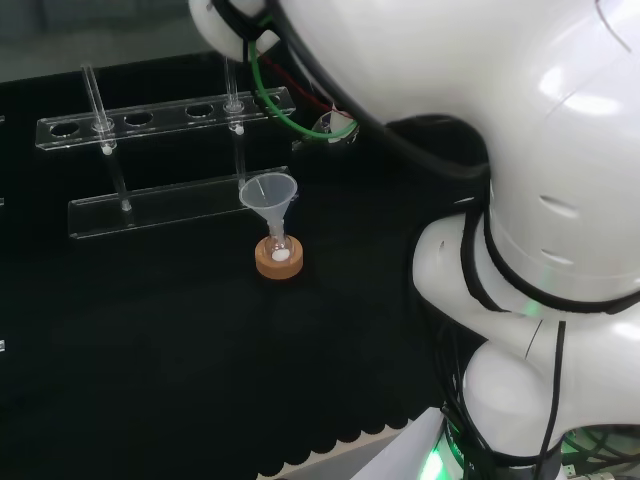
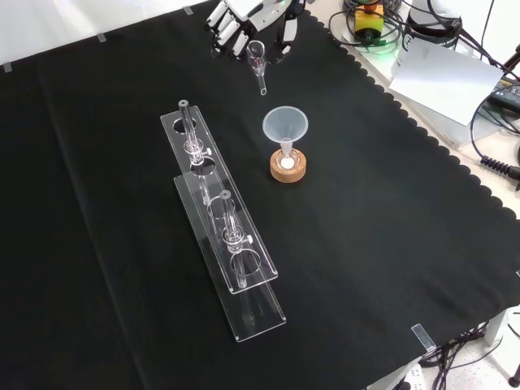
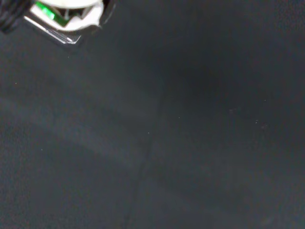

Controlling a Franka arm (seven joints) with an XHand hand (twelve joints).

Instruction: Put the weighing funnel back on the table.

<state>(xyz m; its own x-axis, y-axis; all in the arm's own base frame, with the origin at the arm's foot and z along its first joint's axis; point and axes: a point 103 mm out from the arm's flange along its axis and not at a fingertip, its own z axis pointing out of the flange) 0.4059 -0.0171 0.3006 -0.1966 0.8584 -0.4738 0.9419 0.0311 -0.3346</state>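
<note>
In the front view my hand (image 2: 248, 18) hangs at the top of the picture, above the far part of the black cloth. Its fingers are curled round the weighing funnel (image 2: 258, 63), a small clear scoop whose short stem points down toward the cloth. The piece is held in the air, a little beyond the big funnel. In the head view the weighing funnel (image 1: 335, 127) peeks out as a clear bulb beside the arm's white link, which covers the hand.
The big funnel (image 2: 284, 125) stands mouth up in a small flask on a cork ring (image 2: 288, 168), close below the hand. A clear two-tier tube rack (image 2: 221, 223) with two test tubes lies to its left in the front view. Cables and paper lie beyond the cloth's scalloped edge (image 2: 455, 158).
</note>
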